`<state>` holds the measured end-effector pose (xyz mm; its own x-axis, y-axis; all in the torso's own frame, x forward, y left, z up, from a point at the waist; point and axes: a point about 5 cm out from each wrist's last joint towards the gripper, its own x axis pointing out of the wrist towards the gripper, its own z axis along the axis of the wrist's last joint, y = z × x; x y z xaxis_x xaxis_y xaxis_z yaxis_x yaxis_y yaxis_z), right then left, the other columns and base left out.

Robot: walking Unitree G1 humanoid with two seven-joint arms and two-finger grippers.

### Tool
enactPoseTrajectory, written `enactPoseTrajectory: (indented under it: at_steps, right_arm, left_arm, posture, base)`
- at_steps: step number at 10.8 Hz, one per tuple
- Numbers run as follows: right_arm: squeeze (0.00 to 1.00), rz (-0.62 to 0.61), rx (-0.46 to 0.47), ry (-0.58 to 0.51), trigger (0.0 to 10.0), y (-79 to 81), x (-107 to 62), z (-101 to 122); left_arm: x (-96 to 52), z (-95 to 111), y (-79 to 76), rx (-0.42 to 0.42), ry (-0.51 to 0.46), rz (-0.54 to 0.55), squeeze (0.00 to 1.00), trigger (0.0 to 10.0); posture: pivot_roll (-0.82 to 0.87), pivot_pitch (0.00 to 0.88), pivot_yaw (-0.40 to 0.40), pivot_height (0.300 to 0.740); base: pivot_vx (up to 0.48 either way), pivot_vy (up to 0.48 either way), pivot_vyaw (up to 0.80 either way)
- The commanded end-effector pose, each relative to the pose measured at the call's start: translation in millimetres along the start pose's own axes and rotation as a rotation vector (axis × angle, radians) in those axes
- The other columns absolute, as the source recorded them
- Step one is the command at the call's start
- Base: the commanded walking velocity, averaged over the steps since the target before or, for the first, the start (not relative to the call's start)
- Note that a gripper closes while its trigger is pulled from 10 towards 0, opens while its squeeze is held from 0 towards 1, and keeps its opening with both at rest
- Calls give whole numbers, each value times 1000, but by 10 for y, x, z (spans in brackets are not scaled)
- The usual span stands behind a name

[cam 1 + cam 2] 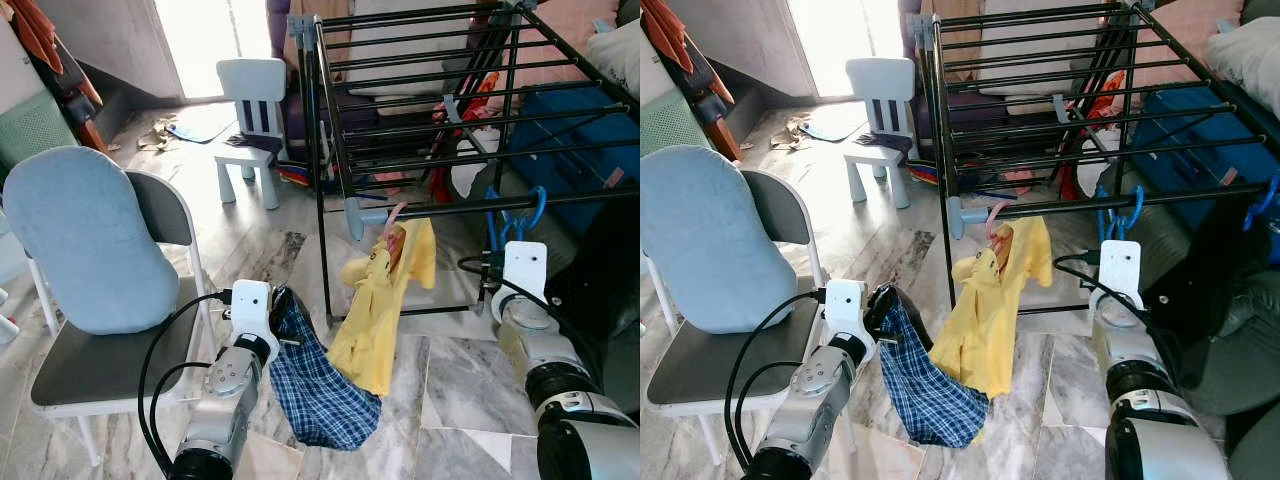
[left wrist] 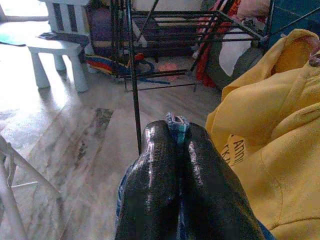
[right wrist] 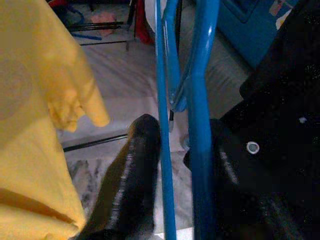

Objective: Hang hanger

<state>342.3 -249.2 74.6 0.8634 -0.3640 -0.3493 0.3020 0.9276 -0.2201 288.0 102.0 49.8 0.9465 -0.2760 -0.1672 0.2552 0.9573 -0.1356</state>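
Right wrist view: blue hanger (image 3: 200,100) upright.

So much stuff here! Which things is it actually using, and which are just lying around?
In use:
blue hanger
drying rack
right gripper at the hanger
left gripper pinching the plaid cloth
yellow shirt on the rack

Lying about:
grey chair
white child's chair

A folding chair (image 1: 120,350) with blue cushion (image 1: 85,240); white stool (image 1: 250,120) behind.
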Motion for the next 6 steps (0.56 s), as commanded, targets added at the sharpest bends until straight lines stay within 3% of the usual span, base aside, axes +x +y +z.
enactPoseTrajectory:
  at_steps: [1, 6]
  right_arm:
    - [0, 11, 1, -13, 39, 34, 14, 67]
    - [0, 10, 17, -22, 0, 9, 9, 47]
  left_arm:
    - [12, 12, 5, 19, 4, -1, 0, 10000]
    - [20, 2, -21, 19, 8, -6, 0, 10000]
  posture:
    - [-193, 0, 75, 740]
    - [-201, 0, 77, 740]
  base:
    - [0, 0, 0]
    - [0, 0, 0]
